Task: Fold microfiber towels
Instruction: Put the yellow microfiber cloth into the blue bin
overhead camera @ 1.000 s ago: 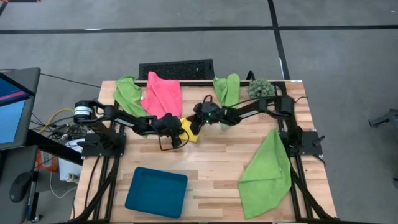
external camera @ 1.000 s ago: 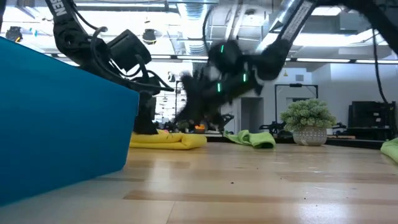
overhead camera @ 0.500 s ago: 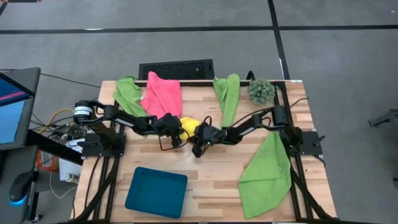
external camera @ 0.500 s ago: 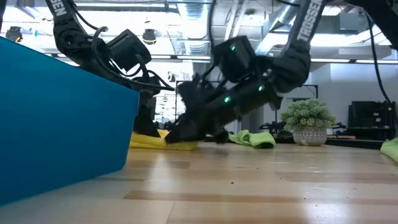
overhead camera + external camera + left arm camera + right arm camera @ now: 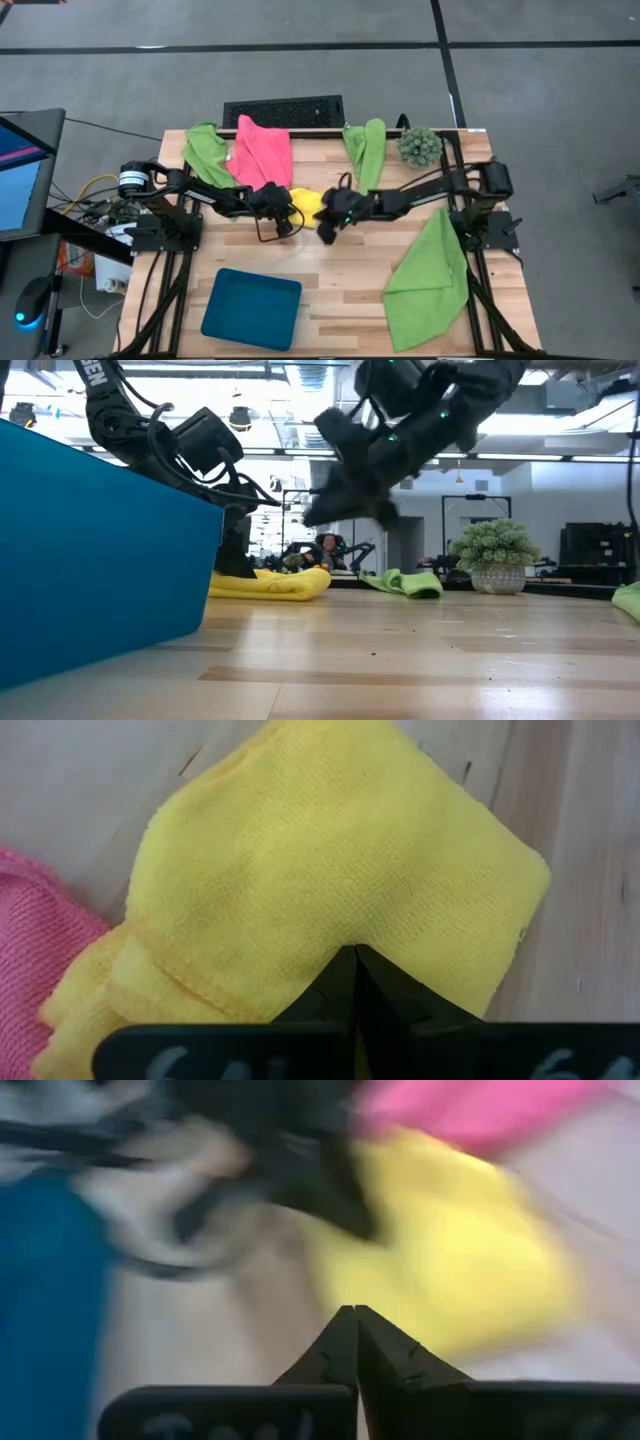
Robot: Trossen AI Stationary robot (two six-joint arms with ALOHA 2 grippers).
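A folded yellow microfiber towel (image 5: 306, 202) (image 5: 272, 584) lies flat mid-table. My left gripper (image 5: 288, 216) (image 5: 355, 952) is shut, its tips down on the towel's top. My right gripper (image 5: 325, 233) (image 5: 318, 512) (image 5: 355, 1312) is shut and empty, raised above the table just off the towel's near right side. A pink towel (image 5: 262, 150) lies spread behind the yellow one. Lime green towels lie at the far left (image 5: 205, 150), far middle (image 5: 365, 148) and near right (image 5: 430, 275). My left gripper presses its shut fingertips (image 5: 345, 982) on the yellow towel's top layer (image 5: 330, 890), slanting down from the table's left. The towel lies flat on the table under them. Whether any cloth is caught between the tips cannot be seen.
A dark teal tray (image 5: 252, 308) (image 5: 100, 550) stands near the front left. A small spiky plant (image 5: 420, 145) (image 5: 492, 550) sits at the far right. A black slatted panel (image 5: 283, 110) lies behind the table's far edge. Bare wood shows at the front middle.
My right gripper has swept from the yellow towel's far side toward the near edge, dipped to the table at the towel's near right edge, then risen clear of it. The yellow towel stays under my left gripper.
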